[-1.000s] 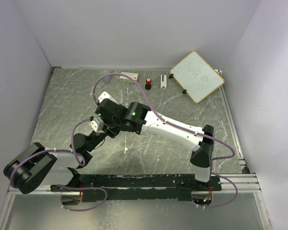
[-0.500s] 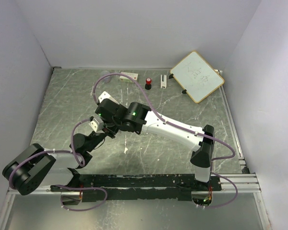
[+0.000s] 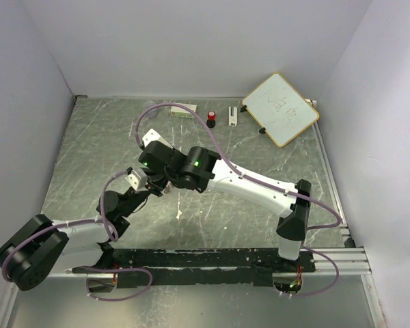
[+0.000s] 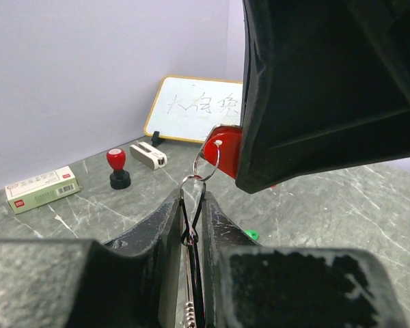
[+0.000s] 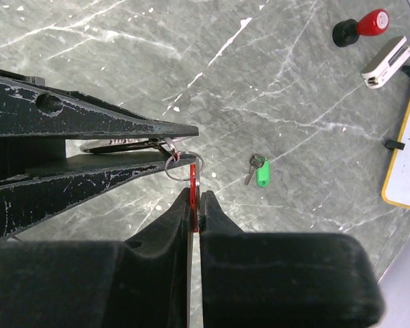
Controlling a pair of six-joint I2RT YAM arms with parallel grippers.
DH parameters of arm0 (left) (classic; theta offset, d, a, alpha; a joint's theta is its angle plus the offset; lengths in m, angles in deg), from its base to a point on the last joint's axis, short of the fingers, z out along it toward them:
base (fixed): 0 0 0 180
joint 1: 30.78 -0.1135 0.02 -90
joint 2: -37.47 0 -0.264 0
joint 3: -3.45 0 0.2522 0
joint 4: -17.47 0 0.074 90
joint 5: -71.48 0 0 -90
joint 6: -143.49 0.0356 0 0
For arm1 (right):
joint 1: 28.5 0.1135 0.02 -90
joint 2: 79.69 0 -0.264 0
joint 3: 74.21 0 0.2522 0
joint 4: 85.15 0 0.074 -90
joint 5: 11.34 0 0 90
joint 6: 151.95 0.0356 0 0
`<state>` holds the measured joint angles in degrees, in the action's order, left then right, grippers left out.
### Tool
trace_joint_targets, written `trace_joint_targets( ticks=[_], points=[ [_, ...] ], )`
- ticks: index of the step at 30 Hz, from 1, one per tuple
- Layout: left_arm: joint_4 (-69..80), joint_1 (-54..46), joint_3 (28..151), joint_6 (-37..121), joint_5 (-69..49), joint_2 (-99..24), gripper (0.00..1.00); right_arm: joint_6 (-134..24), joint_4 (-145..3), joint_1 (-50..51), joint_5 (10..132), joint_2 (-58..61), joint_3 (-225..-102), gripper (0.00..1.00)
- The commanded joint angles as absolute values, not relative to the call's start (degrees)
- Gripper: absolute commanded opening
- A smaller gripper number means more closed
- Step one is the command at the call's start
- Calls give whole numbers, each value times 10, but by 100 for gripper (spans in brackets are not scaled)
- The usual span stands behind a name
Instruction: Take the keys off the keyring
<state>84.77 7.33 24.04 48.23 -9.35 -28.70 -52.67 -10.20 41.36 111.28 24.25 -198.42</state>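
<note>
In the left wrist view my left gripper is shut on the thin silver keyring, which stands on edge between the jaws. A small ring links it to the red key. My right gripper is shut on the red key, right next to the left fingers. The green key lies loose on the table, apart from the ring; it also shows in the left wrist view. In the top view both grippers meet left of centre.
A whiteboard leans at the back right. A black stamp with a red top, a small white block and a flat box stand along the back edge. Purple cables loop over both arms.
The left arm's elbow has swung down and left. The right arm has shifted slightly right. The left gripper has closed, the right stays shut, and both are joined at the ring.
</note>
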Motion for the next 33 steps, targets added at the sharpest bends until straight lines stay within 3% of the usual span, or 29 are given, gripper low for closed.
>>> trace_joint_targets(
  ticks=[1,10,23,33],
  points=[
    [791,76,262,532,-95,-273,23,-526,-114,414,1132,211,-1977,0],
    [710,76,281,582,-38,-253,22,-545,-86,415,1138,214,-2000,0],
    [474,76,373,682,83,-197,19,-548,-36,417,1144,187,-2007,0],
    [422,76,403,683,199,-160,18,-561,-60,417,1113,177,-1985,0]
  ],
)
